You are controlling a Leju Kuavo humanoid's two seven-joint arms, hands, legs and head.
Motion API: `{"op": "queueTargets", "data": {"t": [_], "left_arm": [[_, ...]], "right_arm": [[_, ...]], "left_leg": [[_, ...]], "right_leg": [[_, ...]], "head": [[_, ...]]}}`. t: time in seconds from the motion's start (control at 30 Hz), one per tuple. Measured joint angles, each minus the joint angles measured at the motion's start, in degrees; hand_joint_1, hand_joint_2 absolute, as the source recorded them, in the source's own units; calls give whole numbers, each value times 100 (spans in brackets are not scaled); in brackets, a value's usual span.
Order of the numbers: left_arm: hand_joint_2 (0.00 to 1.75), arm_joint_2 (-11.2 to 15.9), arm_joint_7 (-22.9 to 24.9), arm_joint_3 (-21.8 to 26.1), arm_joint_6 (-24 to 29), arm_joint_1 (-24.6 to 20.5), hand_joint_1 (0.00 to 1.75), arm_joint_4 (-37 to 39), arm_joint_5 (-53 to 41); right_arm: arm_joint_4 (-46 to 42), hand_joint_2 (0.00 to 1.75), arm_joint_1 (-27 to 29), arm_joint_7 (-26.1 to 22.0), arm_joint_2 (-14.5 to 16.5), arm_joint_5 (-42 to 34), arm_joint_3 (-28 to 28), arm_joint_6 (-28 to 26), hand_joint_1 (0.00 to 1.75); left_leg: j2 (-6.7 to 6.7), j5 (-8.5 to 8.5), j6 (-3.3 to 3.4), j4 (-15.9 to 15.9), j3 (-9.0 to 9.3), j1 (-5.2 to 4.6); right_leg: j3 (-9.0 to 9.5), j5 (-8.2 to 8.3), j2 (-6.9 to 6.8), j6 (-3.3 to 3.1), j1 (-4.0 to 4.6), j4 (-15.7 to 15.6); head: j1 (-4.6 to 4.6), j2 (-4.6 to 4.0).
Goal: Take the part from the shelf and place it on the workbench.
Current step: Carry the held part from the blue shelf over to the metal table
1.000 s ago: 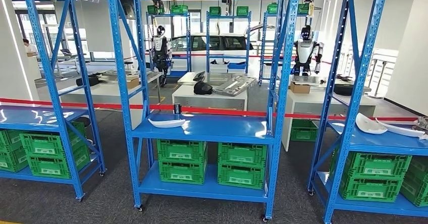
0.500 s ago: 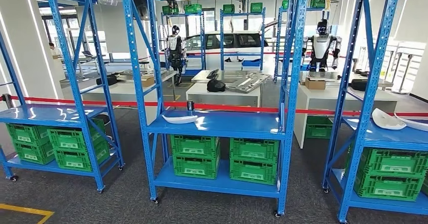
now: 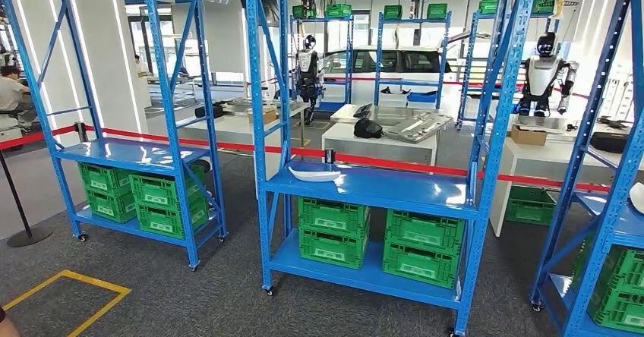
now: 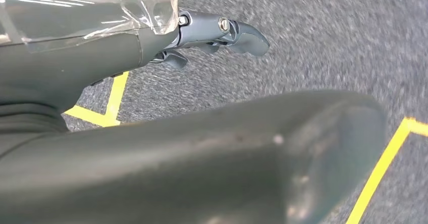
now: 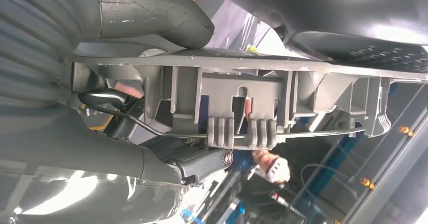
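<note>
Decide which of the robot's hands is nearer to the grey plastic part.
Right. The right hand grips the part, thumb over its edge. The left hand hangs over carpet with yellow floor tape, holding nothing.

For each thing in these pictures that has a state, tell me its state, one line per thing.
Right hand: holds a grey part.
Grey part: gripped, off the shelf.
Left hand: holds nothing, hangs over the carpet.
White part: lying on the middle shelf.
Green crates: stored under that shelf.
Red tape: stretched behind the racks.
</note>
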Motion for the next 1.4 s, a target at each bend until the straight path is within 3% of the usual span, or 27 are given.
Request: {"op": "queueTargets", "data": {"t": [0.07,0.13,0.17,0.23,0.27,0.33,0.4,0.43,0.5,0.57,0.63,0.67,0.7,0.73,0.8,0.83,0.9,0.97,1.03,1.1,1.13,1.17,1.2,1.27,1.33,1.4], "left_arm": [[0,-3,-7,2,0,-9,0,-1,2],[0,-4,-10,4,3,-8,0,-1,2],[0,-4,-10,8,5,-5,0,-1,2],[0,-4,-10,18,0,10,0,-1,2],[0,-3,-10,21,-7,23,0,-2,5],[0,0,-14,29,-26,64,0,-3,24],[0,4,-21,54,-40,114,0,-5,52],[0,5,-25,69,-45,134,0,-7,66],[0,9,-30,89,-63,141,0,-14,100],[0,11,-7,90,-81,119,0,-23,162],[0,11,51,88,-85,103,0,-28,251],[0,11,94,85,-75,103,0,-29,309],[0,11,144,75,-54,109,0,-32,374],[0,12,195,58,-27,120,0,-40,439],[0,21,269,14,15,139,0,-75,534],[0,26,286,-6,22,144,0,-92,556],[0,27,321,-38,47,159,0,-118,608],[0,14,376,-94,87,186,0,-136,693],[0,0,436,-177,123,204,0,-141,780],[0,-3,506,-270,173,226,0,-141,900],[0,-4,545,-319,197,245,0,-140,974],[0,-4,579,-370,220,268,0,-138,1039],[0,-5,602,-415,235,288,0,-135,1089],[0,-4,622,-484,257,313,0,-131,1138],[0,-2,629,-534,272,328,0,-130,1156],[0,-1,659,-564,298,367,0,-130,1226]], "right_arm": [[16,175,0,-14,-6,-10,3,14,175],[38,175,1,-34,-13,-10,11,22,175],[47,175,1,-48,-16,-1,18,22,175],[48,175,4,-80,-26,37,34,13,175],[42,175,7,-94,-33,57,44,5,175],[22,175,7,-100,-44,65,66,-4,175],[-4,175,-22,-48,-48,-4,88,-4,175],[-18,175,-55,7,-49,-76,104,2,175],[-39,175,-131,123,-49,-259,145,16,175],[-40,175,-209,190,-50,-420,193,33,175],[-27,175,-286,215,-52,-491,244,51,175],[-18,175,-321,222,-54,-496,267,57,175],[-9,175,-344,221,-58,-491,282,58,175],[-2,175,-358,216,-64,-486,292,60,175],[7,175,-370,198,-76,-480,304,60,175],[7,175,-375,190,-79,-481,310,60,175],[8,175,-383,181,-84,-473,328,59,175],[10,175,-385,173,-98,-447,334,57,175],[15,175,-378,144,-127,-431,327,57,175],[29,175,-348,101,-152,-428,321,73,175],[39,175,-324,84,-160,-425,319,86,175],[50,175,-306,73,-164,-421,319,103,175],[59,175,-293,67,-168,-418,319,117,175],[69,175,-285,63,-172,-416,316,133,175],[72,175,-277,61,-172,-416,309,137,175],[79,175,-277,58,-167,-416,307,158,175]], "left_leg": [[-123,43,36,-1,-56,-1],[-269,67,35,6,-92,-5],[-349,74,28,14,-99,-4],[-505,72,1,52,-112,2],[-580,60,-26,93,-134,-6],[-689,50,-93,155,-194,-12],[-749,65,-160,169,-242,7],[-685,47,-192,201,-267,13],[-399,-161,-251,518,-417,18],[-142,-551,-296,1270,-753,34],[-84,-756,-314,1857,-1003,51],[-76,-706,-310,1841,-975,53],[-74,-566,-294,1585,-823,51],[-67,-385,-259,1169,-583,42],[-26,-180,-166,423,-171,-3],[-10,-154,-128,233,-77,-29],[-19,-151,-88,159,-76,-61],[-66,-77,-45,62,-25,-31],[-134,4,-4,-27,18,6],[-224,28,15,-34,-8,5],[-278,32,14,-33,-16,6],[-338,35,9,-28,-18,8],[-402,33,-2,-18,-18,14],[-533,10,-51,43,-38,24],[-647,-24,-123,126,-100,19],[-738,-24,-187,154,-159,29]], "right_leg": [[-390,-348,246,-25,-18,822],[-649,-484,291,8,-25,1348],[-613,-408,300,49,-31,1267],[-252,-80,424,132,-62,516],[-64,65,523,138,-73,117],[117,196,638,77,-73,-281],[113,221,556,-18,-55,-293],[116,237,519,-56,-57,-298],[115,259,437,-127,-74,-312],[102,259,359,-160,-52,-312],[82,263,290,-170,-36,-311],[77,266,263,-173,-30,-310],[78,268,244,-176,-24,-310],[83,269,230,-175,-16,-311],[80,274,205,-161,6,-310],[74,279,188,-143,12,-309],[64,294,144,-92,17,-322],[16,239,144,-55,17,-246],[-211,-3,215,-65,17,228],[-584,-310,275,-72,6,1016],[-721,-386,287,-49,-5,1296],[-752,-365,296,-6,-22,1352],[-666,-253,311,53,-44,1167],[-275,73,471,162,-105,348],[-14,245,612,142,-131,-188],[15,263,563,37,-100,-238]], "head": [[13,0],[21,0],[25,0],[33,0],[36,0],[36,0],[26,0],[22,0],[-3,0],[-26,0],[-30,0],[-31,0],[-33,0],[-37,0],[-34,0],[-36,0],[-38,0],[-37,0],[-24,0],[-10,1],[-2,1],[-1,1],[4,1],[14,1],[18,1],[12,1]]}}
